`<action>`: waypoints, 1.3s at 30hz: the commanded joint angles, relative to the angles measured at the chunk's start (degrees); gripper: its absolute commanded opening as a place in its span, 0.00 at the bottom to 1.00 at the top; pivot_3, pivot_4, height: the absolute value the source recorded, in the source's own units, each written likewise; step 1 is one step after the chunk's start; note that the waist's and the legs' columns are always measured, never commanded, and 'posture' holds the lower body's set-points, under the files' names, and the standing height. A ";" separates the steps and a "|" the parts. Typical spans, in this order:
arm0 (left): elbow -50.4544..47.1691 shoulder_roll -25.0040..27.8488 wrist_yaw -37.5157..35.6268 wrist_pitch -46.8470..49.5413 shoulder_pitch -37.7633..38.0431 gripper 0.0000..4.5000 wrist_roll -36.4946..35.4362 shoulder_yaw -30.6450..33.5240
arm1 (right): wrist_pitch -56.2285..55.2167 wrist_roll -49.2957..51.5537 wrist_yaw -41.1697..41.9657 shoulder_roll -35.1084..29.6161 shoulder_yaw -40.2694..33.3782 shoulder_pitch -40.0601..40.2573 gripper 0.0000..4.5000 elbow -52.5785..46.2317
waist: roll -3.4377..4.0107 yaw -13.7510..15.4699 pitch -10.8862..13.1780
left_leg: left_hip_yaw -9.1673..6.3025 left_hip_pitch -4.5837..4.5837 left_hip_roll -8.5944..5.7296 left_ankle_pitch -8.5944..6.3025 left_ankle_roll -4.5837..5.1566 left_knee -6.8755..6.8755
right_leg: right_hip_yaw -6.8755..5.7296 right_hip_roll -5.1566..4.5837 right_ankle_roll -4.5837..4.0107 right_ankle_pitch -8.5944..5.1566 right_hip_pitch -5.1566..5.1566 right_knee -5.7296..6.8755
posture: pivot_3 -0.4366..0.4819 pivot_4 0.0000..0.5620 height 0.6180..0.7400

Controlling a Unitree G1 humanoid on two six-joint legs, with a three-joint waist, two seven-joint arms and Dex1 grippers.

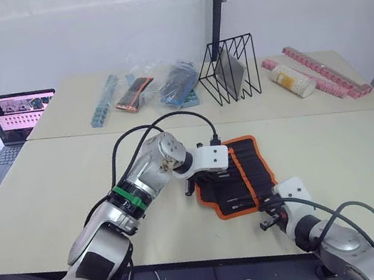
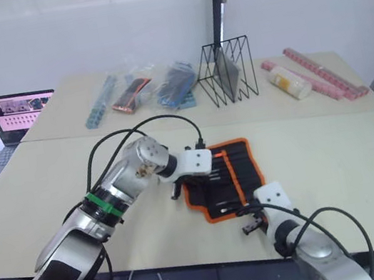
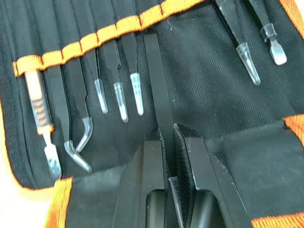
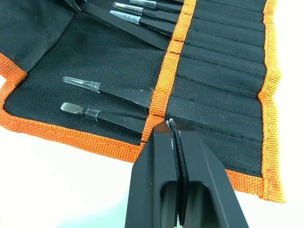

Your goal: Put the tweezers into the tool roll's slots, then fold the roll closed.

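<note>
Left gripper (image 3: 168, 156) clamped on a tweezer (image 3: 156, 88) lying lengthwise straight ahead, tip at the slots (image 3: 109, 33) of the open roll (image 1: 240, 174); right gripper (image 4: 173, 142) pinched shut at roll's near edge.

You have a pale beige table (image 1: 50, 186) in front of you, with a second one butted against its far edge. The tool roll (image 1: 240, 174) lies open and flat on the near table. On the far table you see a black wire rack (image 1: 233, 70), several clear plastic packets (image 1: 156, 87), a pale bottle (image 1: 291, 82) on its side and pink strips (image 1: 327, 72). A laptop (image 1: 14, 123) sits at your left.
</note>
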 commanded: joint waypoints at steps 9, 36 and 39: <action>3.59 -7.64 3.31 -1.63 -2.51 0.00 2.06 -0.11 | 4.58 0.07 -0.70 0.42 1.09 2.39 0.00 1.68 | 0.00 0.18 0.00 | -0.04 -0.02 -0.02 0.00 0.00 0.06 | 0.00 0.00 0.00 0.00 0.02 0.01 | 0.48 0.27 0.54; 2.33 -9.94 7.18 0.52 0.00 0.61 -1.27 5.93 | 5.17 0.39 -0.26 -0.53 0.61 2.25 0.00 1.86 | 0.04 0.06 -0.02 | -0.38 -0.35 -0.15 -0.01 0.05 0.48 | -0.07 0.01 0.07 -0.04 0.04 0.10 | 0.48 0.27 0.54; -7.25 -5.26 3.48 7.45 1.42 0.84 -5.10 9.55 | 5.28 0.44 0.01 -0.82 0.29 1.77 0.00 2.04 | 0.10 -0.32 -0.03 | -0.40 -0.35 -0.14 -0.01 0.05 0.47 | -0.08 0.02 0.06 -0.04 0.03 0.13 | 0.48 0.27 0.54</action>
